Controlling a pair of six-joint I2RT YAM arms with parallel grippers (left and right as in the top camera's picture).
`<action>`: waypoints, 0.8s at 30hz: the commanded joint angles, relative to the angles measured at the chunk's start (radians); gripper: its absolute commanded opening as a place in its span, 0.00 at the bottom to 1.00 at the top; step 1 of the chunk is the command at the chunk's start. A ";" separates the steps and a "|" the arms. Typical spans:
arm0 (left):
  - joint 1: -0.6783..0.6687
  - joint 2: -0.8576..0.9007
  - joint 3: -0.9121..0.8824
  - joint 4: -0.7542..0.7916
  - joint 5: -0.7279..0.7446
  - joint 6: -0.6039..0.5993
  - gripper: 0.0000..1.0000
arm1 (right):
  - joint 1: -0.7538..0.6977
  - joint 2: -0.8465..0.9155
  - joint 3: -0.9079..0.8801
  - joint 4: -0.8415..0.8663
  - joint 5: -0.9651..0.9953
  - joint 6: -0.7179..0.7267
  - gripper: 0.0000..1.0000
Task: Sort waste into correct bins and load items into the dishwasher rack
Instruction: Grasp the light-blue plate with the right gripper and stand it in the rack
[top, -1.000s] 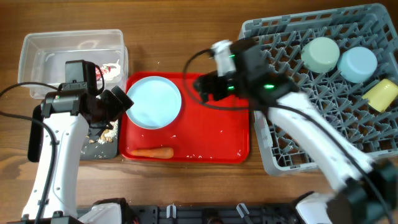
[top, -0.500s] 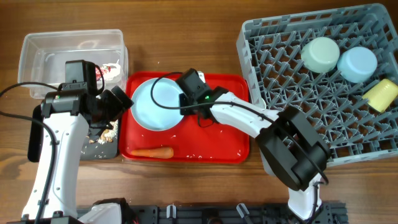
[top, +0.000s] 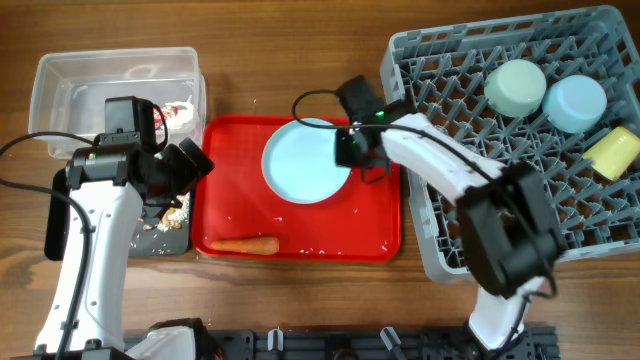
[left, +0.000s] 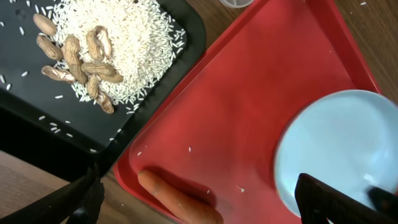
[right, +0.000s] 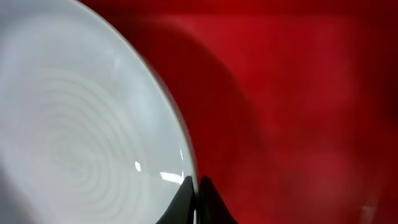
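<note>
The light blue plate is over the red tray, and my right gripper is shut on its right rim. In the right wrist view the two fingertips pinch the plate edge at my right gripper. An orange carrot lies along the tray's front edge. My left gripper hangs open over the tray's left side. In the left wrist view the carrot lies between the wide-apart fingers of my left gripper, untouched. A red-and-white wrapper lies in the clear tub.
The black tray holds rice and peanut shells. The grey dishwasher rack at right holds a pale green bowl, a light blue bowl and a yellow cup. Rice grains dot the red tray.
My right gripper closed on the plate's rim and the plate shifted right across the red tray, towards the rack. The left arm has not moved.
</note>
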 joint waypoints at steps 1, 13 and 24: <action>0.004 -0.014 0.005 0.001 0.001 0.002 1.00 | -0.053 -0.248 0.011 -0.008 0.173 -0.167 0.04; 0.004 -0.014 0.005 0.014 0.001 0.002 1.00 | -0.310 -0.407 0.009 0.179 1.150 -0.573 0.04; 0.004 -0.014 0.005 0.015 0.002 0.002 1.00 | -0.213 -0.251 -0.019 0.106 0.928 -0.422 0.04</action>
